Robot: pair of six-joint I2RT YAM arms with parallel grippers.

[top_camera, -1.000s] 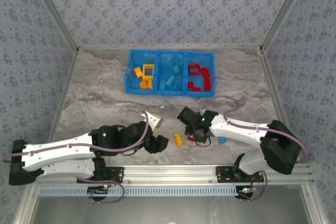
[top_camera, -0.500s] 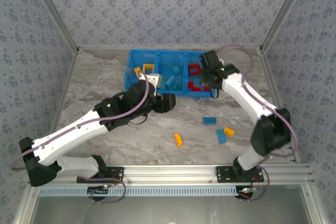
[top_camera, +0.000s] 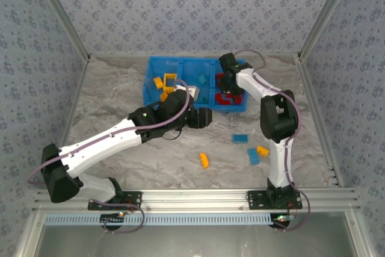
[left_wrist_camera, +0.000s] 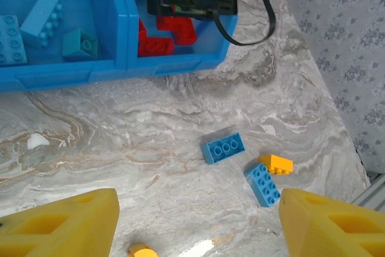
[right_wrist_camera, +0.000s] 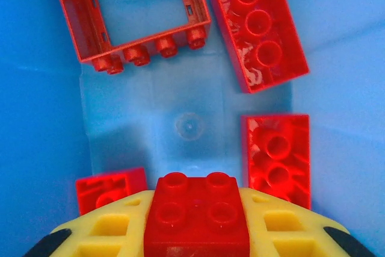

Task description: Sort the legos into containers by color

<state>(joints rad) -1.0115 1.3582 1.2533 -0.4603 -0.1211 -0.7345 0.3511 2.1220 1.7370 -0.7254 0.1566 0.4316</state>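
My right gripper [top_camera: 227, 68] hangs over the right compartment of the blue bin [top_camera: 192, 105], shut on a small red brick [right_wrist_camera: 197, 215]. Below it lie a red frame [right_wrist_camera: 129, 13] and three red bricks [right_wrist_camera: 257, 25] on the bin floor [right_wrist_camera: 180, 106]. My left gripper [top_camera: 203, 118] stands open and empty just in front of the bin, its yellow fingertips [left_wrist_camera: 66, 227] wide apart above bare table. Loose on the table are two blue bricks [left_wrist_camera: 222, 147] [left_wrist_camera: 263, 185] and two orange ones [left_wrist_camera: 277, 164] [left_wrist_camera: 142, 250].
Yellow pieces [top_camera: 165, 83] fill the bin's left compartment and light blue ones [top_camera: 195, 91] the middle. The loose bricks [top_camera: 252, 156] lie right of centre, between the bin and the front rail [top_camera: 198, 195]. Patterned walls close off three sides.
The right gripper rose from the loose bricks near the front and carried a red brick to the right compartment. The left arm reached forward and right to the bin's front.
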